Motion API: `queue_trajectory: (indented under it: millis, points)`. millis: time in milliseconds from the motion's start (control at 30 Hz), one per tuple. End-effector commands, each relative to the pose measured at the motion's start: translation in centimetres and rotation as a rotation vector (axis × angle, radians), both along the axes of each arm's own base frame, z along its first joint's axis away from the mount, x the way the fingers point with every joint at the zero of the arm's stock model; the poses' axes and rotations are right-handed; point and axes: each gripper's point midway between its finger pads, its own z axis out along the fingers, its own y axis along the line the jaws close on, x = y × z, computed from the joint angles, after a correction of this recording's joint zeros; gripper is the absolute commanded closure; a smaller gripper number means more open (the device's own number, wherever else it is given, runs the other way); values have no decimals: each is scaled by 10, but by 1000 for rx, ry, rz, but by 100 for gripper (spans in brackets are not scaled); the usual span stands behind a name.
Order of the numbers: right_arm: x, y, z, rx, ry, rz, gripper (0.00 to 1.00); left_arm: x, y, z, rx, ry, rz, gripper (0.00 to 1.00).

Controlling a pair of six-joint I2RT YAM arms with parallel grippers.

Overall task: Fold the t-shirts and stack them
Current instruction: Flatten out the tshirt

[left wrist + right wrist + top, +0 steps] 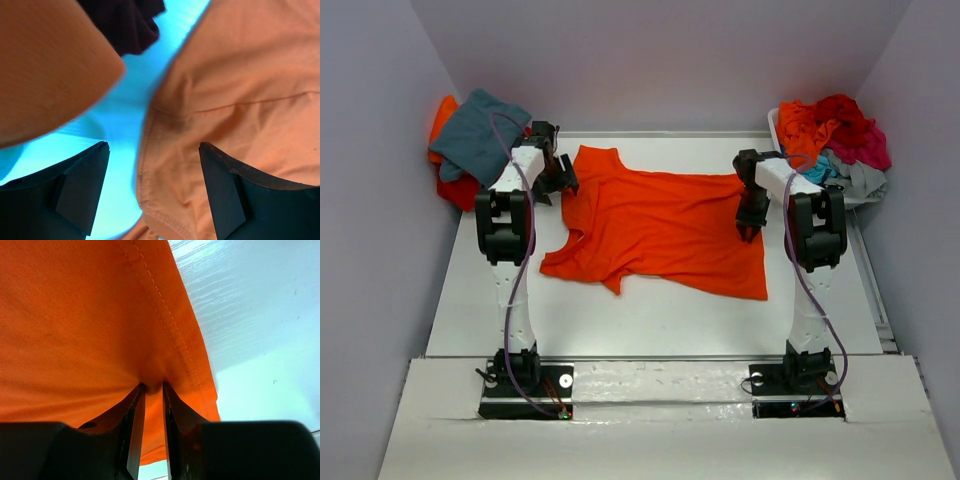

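Top external view: the orange t-shirt (660,225) lies spread on the tabletop (650,320), its long axis running left to right between the arms.
Right claw (154,390): narrow, pinched on the shirt's stitched right edge, with cloth bunched between the jaws.
Left claw (150,195): wide and holding nothing, just over the shirt's left edge by a sleeve seam. I cannot tell whether it touches the cloth.
Key relation: the shirt's body lies inward from both claws, and each arm is nearest its own end.
Surface: smooth and white, so the cloth will probably slide easily.
Room: the left pile (475,140) and right heap (835,140) of shirts sit at the far corners, well apart from the spread shirt.
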Motion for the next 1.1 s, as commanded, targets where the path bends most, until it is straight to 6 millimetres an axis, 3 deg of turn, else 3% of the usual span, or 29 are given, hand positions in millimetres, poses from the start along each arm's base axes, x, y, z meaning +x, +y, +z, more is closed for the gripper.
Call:
queue_trajectory:
  millis: [0,367,533,600,633,767,800,933,1067]
  points:
    - [1,-15,-3,-50,13,-5,73,7,7,27,19,-44,-6,16]
    - [4,-12,-4,-34,13,-5,73,-10,5,17,27,-18,-16,20]
    - [4,-11,-5,-30,15,-6,73,-27,-8,7,-22,18,-27,36]
    - [5,-11,-4,-32,11,-6,74,-42,-8,-1,-28,46,-20,37]
    - [6,-11,-4,-32,10,-6,73,-42,-8,6,-31,20,-12,38]
    - [7,-10,-6,-25,11,-8,74,-56,-9,3,-38,31,-12,40]
    - [7,-9,-6,-22,11,-8,74,-60,-10,0,-46,40,-15,45]
    - [8,-8,-7,-19,14,-5,74,-61,-13,-1,-62,37,-13,63]
    - [9,-9,-6,-21,9,-4,73,-59,-13,-3,-65,39,-9,64]
